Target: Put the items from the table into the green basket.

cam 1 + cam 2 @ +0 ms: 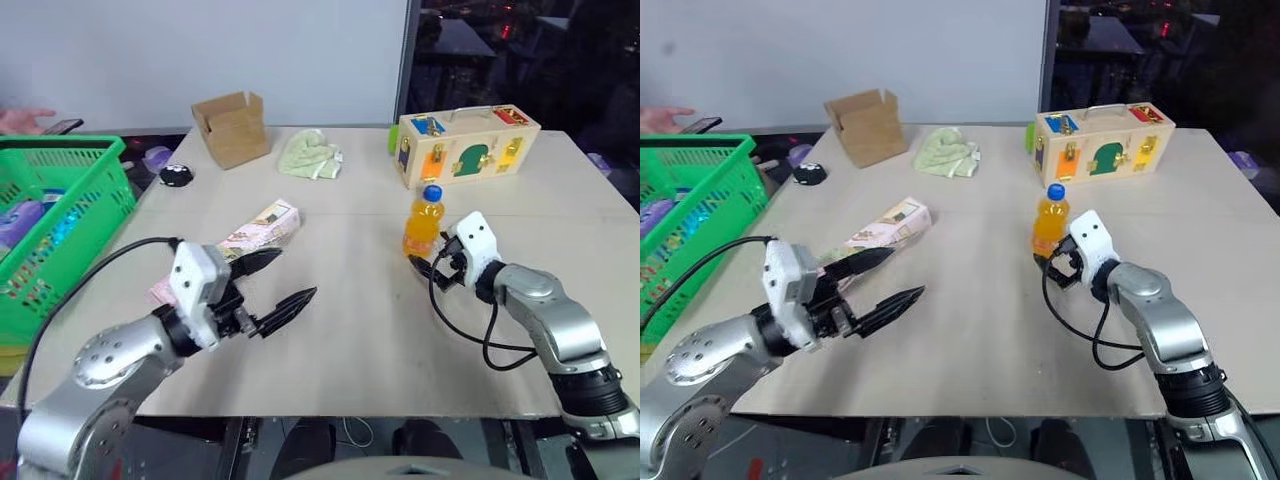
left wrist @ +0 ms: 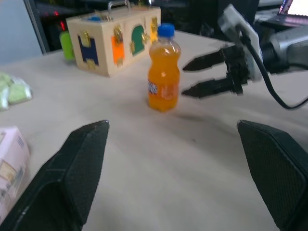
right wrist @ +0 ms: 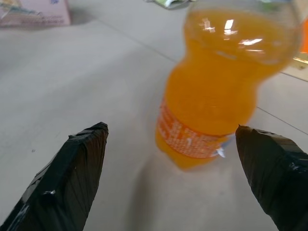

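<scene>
Upright, we found the orange bottle (image 1: 424, 226) standing right of the table's (image 1: 350, 330) centre, blue cap up. Our right gripper (image 1: 432, 267) sat just beside it, fingers spread and grasping nothing. We saw the pink carton (image 1: 243, 243) lying flat, long axis running near-left to far-right. Our left gripper (image 1: 283, 283) hovered released. At far left stood the green basket (image 1: 62, 150).

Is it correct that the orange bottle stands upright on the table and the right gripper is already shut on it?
Not quite. The bottle does stand upright on the table, but the right gripper is open beside it, not shut on it. The left wrist view shows its two fingers apart, with the tips just short of the bottle.
</scene>
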`<control>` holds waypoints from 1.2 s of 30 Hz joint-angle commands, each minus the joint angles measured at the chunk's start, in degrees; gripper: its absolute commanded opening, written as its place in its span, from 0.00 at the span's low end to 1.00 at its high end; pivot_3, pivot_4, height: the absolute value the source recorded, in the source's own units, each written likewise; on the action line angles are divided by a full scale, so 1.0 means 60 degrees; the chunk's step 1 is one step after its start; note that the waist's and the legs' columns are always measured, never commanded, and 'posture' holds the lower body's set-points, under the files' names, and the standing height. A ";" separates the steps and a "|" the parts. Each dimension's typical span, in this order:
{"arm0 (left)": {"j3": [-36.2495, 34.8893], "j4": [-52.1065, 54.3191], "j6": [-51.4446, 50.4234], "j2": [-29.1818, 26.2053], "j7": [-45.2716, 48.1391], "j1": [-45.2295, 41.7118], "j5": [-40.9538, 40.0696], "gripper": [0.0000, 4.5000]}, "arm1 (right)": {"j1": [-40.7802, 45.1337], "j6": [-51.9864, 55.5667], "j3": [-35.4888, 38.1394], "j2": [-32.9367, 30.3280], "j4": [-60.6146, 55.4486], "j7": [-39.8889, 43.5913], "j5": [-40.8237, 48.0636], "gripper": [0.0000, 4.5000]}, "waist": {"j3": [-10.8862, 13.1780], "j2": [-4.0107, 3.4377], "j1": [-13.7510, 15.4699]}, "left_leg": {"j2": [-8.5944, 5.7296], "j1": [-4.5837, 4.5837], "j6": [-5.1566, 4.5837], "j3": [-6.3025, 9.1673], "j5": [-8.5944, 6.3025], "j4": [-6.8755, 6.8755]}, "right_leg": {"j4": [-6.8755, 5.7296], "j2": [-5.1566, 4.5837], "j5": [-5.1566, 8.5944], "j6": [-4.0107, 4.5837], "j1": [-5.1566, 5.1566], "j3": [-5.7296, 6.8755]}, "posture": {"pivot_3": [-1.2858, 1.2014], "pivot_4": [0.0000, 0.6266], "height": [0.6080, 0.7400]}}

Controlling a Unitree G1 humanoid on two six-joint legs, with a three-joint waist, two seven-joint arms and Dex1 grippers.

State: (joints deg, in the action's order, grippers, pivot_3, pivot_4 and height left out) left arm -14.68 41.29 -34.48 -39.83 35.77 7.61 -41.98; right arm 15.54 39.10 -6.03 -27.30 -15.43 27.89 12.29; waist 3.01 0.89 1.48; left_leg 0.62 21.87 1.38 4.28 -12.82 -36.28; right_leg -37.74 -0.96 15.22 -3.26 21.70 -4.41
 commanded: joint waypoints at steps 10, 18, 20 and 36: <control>0.4317 -0.6521 -0.0097 0.1663 0.0567 -0.6576 0.2977 0.99 | -0.2618 -0.1422 0.1624 -0.1135 -0.2509 0.0945 0.0548 1.00 | -0.0002 0.0006 -0.0224 | -0.0014 0.0026 -0.0002 0.0013 0.0001 -0.0018 | 0.0011 0.0005 -0.0018 -0.0033 -0.0001 0.0006 | 0.48 0.00 1.00; 0.4835 -0.9418 0.1336 0.2910 0.1473 -0.8146 0.4168 0.99 | -0.4291 -0.1295 0.2333 -0.0653 -0.3961 -0.0086 0.0452 1.00 | -0.0001 0.0004 -0.1241 | -0.0009 0.0032 -0.0009 0.0015 -0.0005 -0.0005 | -0.0002 0.0009 -0.0002 -0.0063 0.0013 -0.0003 | 0.41 0.00 1.00; 0.4797 -0.9958 0.1576 0.3202 0.1596 -0.8445 0.4344 0.99 | -0.4518 -0.1269 0.2339 -0.0509 -0.4239 -0.0262 0.0453 1.00 | -0.0001 0.0004 -0.1537 | -0.0013 0.0032 -0.0010 0.0010 -0.0005 -0.0007 | 0.0000 0.0004 -0.0004 -0.0066 0.0010 -0.0007 | 0.40 0.00 1.00; 0.5041 -1.3949 0.3599 0.4487 0.1860 -1.0228 0.6248 0.99 | -0.4949 -0.1355 0.2607 -0.0150 -0.4721 -0.0680 0.0589 1.00 | -0.0001 0.0005 -0.3090 | -0.0019 0.0030 -0.0011 0.0028 -0.0006 -0.0005 | -0.0005 -0.0001 0.0006 -0.0096 0.0004 -0.0007 | 0.39 0.00 1.00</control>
State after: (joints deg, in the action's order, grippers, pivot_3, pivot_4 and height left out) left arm 14.55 -41.19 -16.37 -13.25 45.54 -51.77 -6.52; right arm -15.06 31.96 7.88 -28.60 -41.92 24.24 15.14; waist 3.00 0.92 -17.06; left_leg 0.51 22.06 1.32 4.46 -12.86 -36.31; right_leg -37.78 -0.97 15.26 -3.84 21.73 -4.45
